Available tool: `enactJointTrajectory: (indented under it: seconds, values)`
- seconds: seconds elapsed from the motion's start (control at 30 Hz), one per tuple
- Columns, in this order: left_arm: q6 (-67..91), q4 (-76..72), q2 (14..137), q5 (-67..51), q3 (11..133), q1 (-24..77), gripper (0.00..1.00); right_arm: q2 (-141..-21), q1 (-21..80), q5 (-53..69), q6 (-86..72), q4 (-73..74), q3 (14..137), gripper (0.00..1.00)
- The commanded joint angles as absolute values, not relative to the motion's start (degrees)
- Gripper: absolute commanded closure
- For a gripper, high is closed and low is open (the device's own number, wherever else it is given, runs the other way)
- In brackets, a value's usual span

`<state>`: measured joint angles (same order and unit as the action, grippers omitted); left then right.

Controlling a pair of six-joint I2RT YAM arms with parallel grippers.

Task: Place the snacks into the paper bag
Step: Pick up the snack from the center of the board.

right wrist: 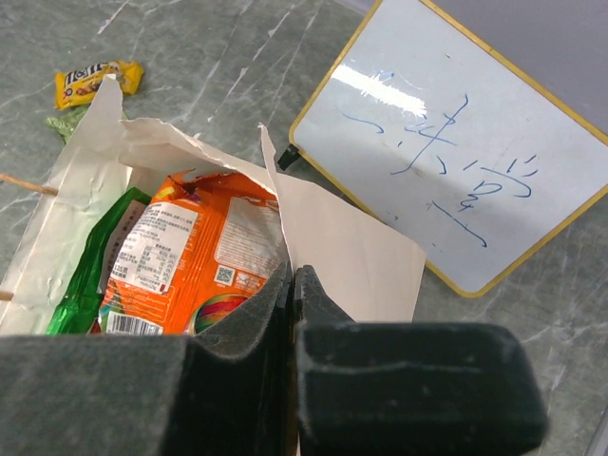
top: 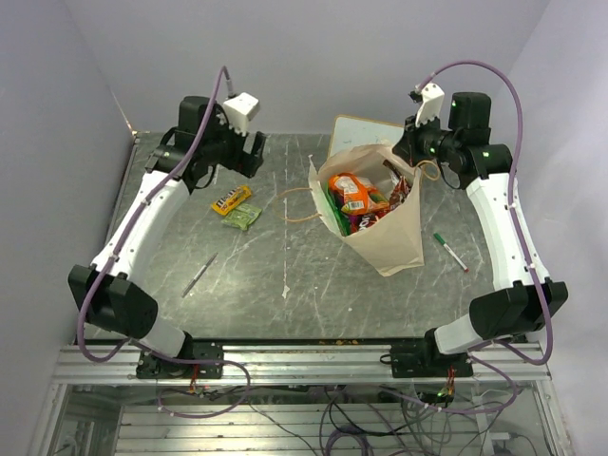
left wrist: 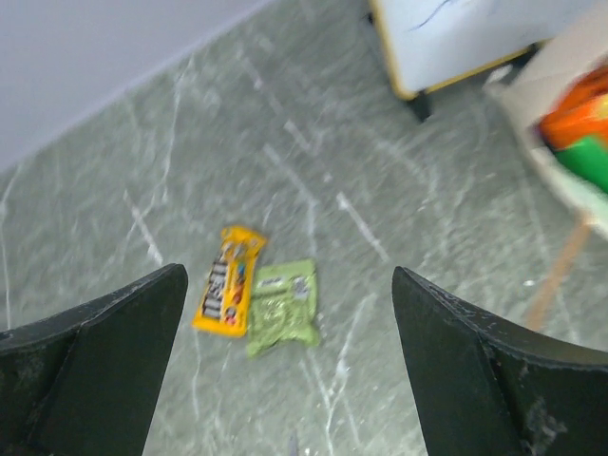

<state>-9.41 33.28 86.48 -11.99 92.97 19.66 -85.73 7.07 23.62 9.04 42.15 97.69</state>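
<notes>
The paper bag (top: 397, 239) stands right of centre, its mouth open, with orange (top: 351, 193), green and red snacks inside. My right gripper (top: 410, 152) is shut on the bag's far rim; in the right wrist view the gripper (right wrist: 293, 277) pinches the paper wall (right wrist: 347, 256) beside the orange packet (right wrist: 199, 256) and a green one (right wrist: 90, 271). A yellow packet (top: 231, 199) and a green packet (top: 243, 218) lie side by side on the table, left of the bag. My left gripper (top: 249, 152) hangs open and empty above them, with the yellow (left wrist: 228, 281) and green (left wrist: 282, 306) packets showing below.
A framed whiteboard (top: 366, 128) lies behind the bag and shows in the right wrist view (right wrist: 456, 152). A grey pen (top: 200, 275) lies at the front left, a green marker (top: 450, 252) right of the bag. A cord handle (top: 285, 204) loops out on the bag's left.
</notes>
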Motion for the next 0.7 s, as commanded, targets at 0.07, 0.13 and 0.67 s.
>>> enactJointTrajectory:
  seconds: [0.07,0.13,0.67]
  values:
    - [-10.15,28.25,89.79,-13.75,87.14,12.08,0.0,-83.32,6.94,24.36,9.14,41.08,97.04,1.0]
    - [-11.58,27.75,91.93,-14.41,85.97,10.81,0.01,-83.25,6.91,24.35,9.12,41.15,97.2,1.0]
    - [-20.17,29.6,112.66,-15.34,89.57,8.45,0.02,-81.91,6.9,24.06,9.36,41.09,95.98,1.0]
